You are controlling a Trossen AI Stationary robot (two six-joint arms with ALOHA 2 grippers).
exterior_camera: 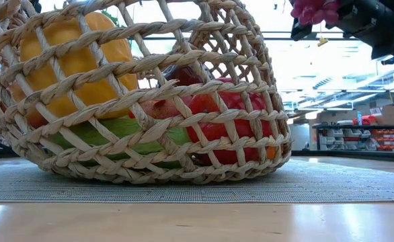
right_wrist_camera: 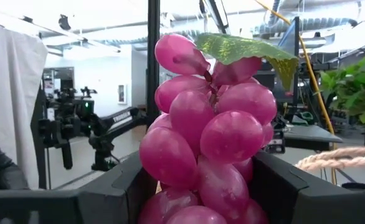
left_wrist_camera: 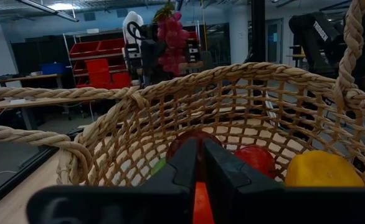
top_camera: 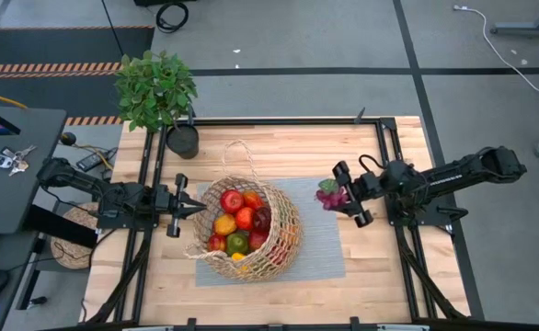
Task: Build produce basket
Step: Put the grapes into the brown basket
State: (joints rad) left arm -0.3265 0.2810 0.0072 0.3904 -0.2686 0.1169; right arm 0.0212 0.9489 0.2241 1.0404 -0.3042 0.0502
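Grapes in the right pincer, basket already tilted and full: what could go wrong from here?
1. The basket leans on the mat with fruit piled near its rim; adding the grapes might roll a piece out.
2. The right pincer holds the bunch by its sides; it may slip.
3. The shut left pincer sits at the rim; a nudge could tip the basket further.
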